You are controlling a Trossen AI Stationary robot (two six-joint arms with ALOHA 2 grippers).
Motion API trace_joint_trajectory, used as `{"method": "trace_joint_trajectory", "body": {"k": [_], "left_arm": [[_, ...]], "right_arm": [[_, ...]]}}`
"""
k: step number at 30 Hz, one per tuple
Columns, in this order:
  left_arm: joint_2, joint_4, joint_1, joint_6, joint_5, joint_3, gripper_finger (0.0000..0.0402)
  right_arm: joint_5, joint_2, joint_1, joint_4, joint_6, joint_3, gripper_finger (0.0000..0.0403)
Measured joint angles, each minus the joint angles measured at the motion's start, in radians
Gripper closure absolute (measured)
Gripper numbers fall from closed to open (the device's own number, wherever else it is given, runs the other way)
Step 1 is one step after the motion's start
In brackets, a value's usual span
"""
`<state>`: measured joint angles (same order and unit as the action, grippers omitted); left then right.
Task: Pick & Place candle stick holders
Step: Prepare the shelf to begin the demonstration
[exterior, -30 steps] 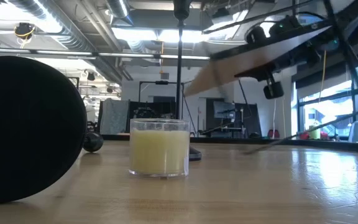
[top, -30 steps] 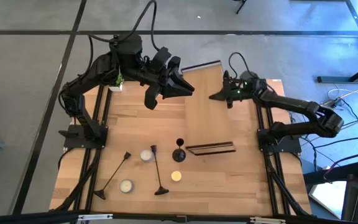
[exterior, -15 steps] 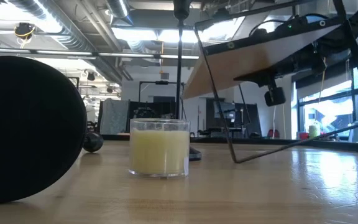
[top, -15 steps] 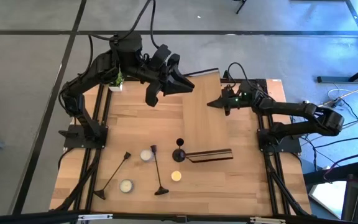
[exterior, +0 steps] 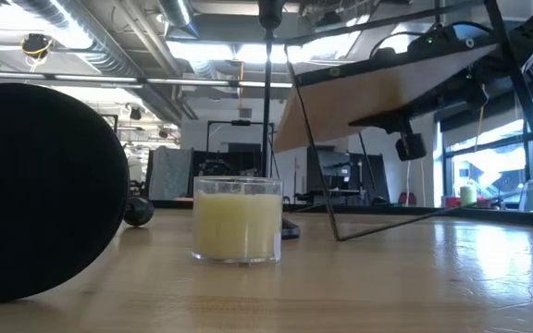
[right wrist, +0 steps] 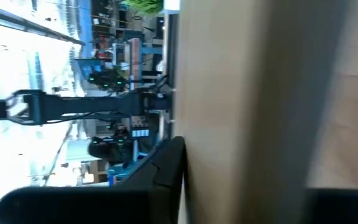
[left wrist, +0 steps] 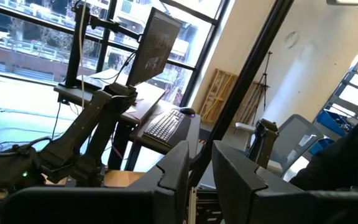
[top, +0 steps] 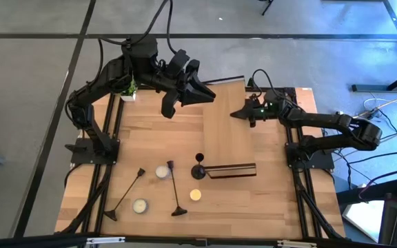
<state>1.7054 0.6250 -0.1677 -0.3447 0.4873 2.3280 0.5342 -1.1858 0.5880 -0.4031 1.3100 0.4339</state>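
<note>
Left gripper raised at far end, empty, and right gripper holding small wooden-topped stand by its board; next, lower the stand onto the table

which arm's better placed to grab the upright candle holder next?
Probably left. The right gripper is holding the wooden-topped stand. The left gripper is empty.

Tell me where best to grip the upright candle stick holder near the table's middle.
Judging from above, grip the upright holder on its thin stem, just under the top cup, approaching from the far side: the wooden board is held beside it on the right, and candles sit nearer the front.
</note>
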Motion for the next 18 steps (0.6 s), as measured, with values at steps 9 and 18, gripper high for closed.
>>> {"method": "trace_joint_trajectory", "body": {"k": [9,18], "left_arm": [[0.000,0.000,0.000,0.010,0.000,0.000,0.0338],[0.000,0.001,0.002,0.017,0.000,0.000,0.0341]], "right_arm": [[0.013,-0.002,0.000,0.066,-0.002,-0.001,0.0276],[0.009,-0.001,0.000,0.125,0.010,-0.001,0.0242]]}}
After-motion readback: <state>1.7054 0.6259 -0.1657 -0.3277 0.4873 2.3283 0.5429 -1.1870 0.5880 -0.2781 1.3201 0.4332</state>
